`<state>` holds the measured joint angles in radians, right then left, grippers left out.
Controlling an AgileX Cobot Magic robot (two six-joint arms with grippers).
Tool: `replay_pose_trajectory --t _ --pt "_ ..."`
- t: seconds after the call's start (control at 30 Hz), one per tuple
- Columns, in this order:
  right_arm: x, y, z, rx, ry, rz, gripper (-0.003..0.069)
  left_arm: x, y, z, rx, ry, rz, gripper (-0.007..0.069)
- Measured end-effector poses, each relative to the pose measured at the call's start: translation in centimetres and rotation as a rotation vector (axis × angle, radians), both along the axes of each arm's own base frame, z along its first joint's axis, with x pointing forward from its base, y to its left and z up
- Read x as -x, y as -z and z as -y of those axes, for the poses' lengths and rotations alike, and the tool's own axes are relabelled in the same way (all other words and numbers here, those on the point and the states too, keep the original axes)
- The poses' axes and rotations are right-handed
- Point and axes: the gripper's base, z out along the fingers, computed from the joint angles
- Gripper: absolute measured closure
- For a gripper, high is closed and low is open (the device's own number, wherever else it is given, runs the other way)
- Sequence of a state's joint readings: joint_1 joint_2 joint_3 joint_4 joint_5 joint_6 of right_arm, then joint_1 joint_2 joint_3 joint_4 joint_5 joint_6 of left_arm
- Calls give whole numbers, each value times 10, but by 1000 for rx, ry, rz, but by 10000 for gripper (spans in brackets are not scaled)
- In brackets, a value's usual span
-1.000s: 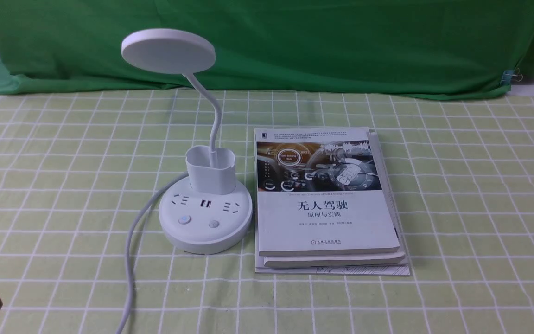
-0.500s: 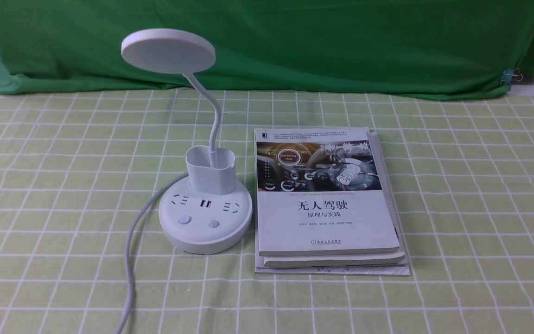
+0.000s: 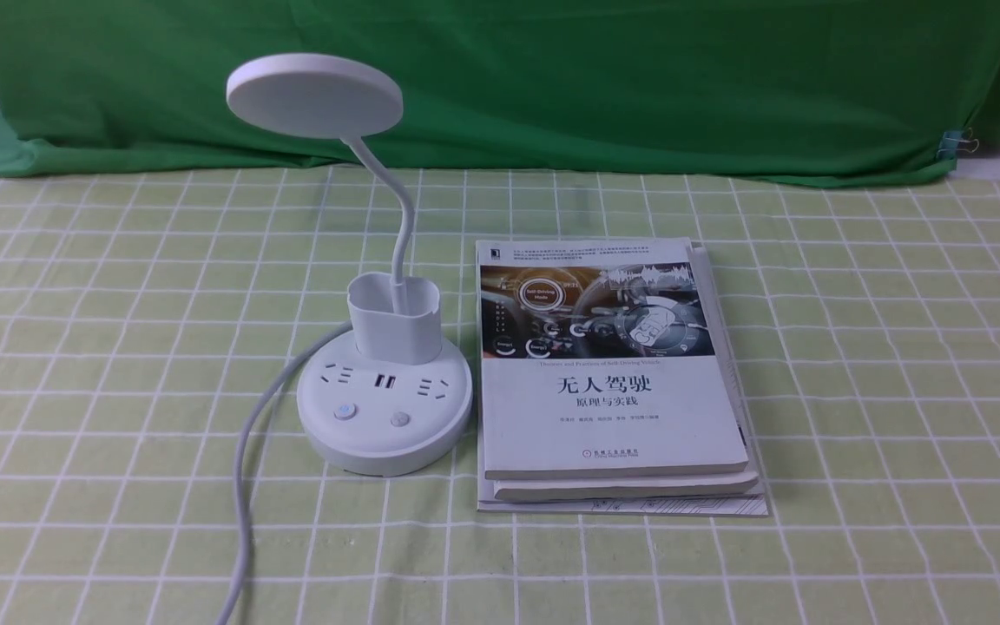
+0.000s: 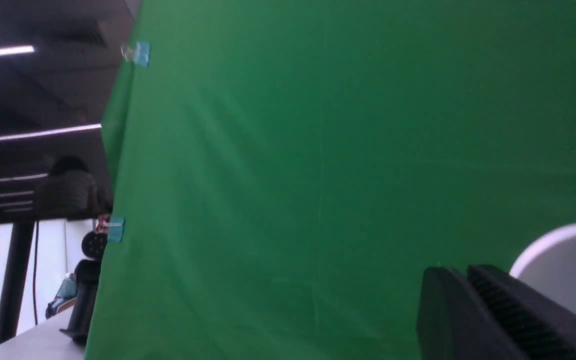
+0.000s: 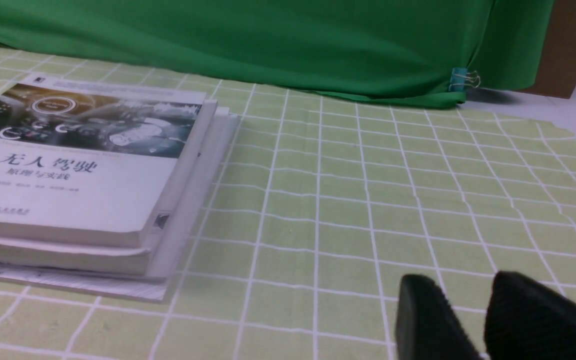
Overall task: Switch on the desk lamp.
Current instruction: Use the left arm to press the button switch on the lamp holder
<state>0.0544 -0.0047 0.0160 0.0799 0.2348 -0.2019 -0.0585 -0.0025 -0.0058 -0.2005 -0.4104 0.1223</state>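
- The left end effector [image 4: 463, 274], seen a second ago at the near-left corner of the surface [image 3: 899, 391], has been drawn out of the front view; half a second ago only a sliver remained.
- Its fingers are shown pressed together and empty, aimed at the green backdrop [image 3: 639, 78].
- The desk lamp [image 3: 394, 321] is found unmoved, left of the surface's centre and just beside the stacked books [image 3: 613, 373], its cord trailing to the near edge; no glow is seen.
- With the two buttons [image 3: 345, 411] untouched, the pressing is judged not to be under way.
- The right end effector [image 5: 463, 287] is held low to the near right of the books, fingers narrowly parted, nothing gripped.
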Motion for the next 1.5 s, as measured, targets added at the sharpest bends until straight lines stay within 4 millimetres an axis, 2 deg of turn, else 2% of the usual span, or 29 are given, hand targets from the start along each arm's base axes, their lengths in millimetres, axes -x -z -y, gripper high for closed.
replay_pose_trajectory --t 0.03,0.1,0.13,0.17,0.2,0.3,0.33,0.4,0.57,0.73,1.0,1.1,1.17,1.23,1.33,1.5 --pt "0 0 0 0 0 0 417 0 0 0 2 1 -1 606" --pt "0 0 0 0 0 0 417 2 -25 0 19 15 11 606" --pt "0 0 0 0 0 0 417 1 -26 1 20 19 1 606" --pt "0 0 0 0 0 0 417 1 -46 2 28 37 -21 606" --pt "0 0 0 0 0 0 417 -3 -55 3 37 51 -61 606" --pt "0 0 0 0 0 0 417 -20 -82 8 69 111 -249 606" --pt "0 0 0 0 0 0 417 -22 -82 9 70 117 -279 606" --pt "0 0 0 0 0 0 417 -48 -87 13 62 137 -457 606" --pt "0 0 0 0 0 0 417 -95 -70 15 -64 99 -665 606" --pt "0 0 0 0 0 0 417 -128 -54 15 24 95 -726 606" --pt "0 0 0 0 0 0 417 -153 -25 17 124 100 -887 606" --pt "0 0 0 0 0 0 417 -166 2 20 169 113 -1080 606" --pt "0 0 0 0 0 0 417 -171 10 22 183 124 -1163 606" --pt "0 0 0 0 0 0 417 -182 24 29 141 172 -1329 606" --pt "0 0 0 0 0 0 417 -195 31 44 21 277 -1467 606" --pt "0 0 0 0 0 0 417 -221 27 89 -184 422 -1513 606"
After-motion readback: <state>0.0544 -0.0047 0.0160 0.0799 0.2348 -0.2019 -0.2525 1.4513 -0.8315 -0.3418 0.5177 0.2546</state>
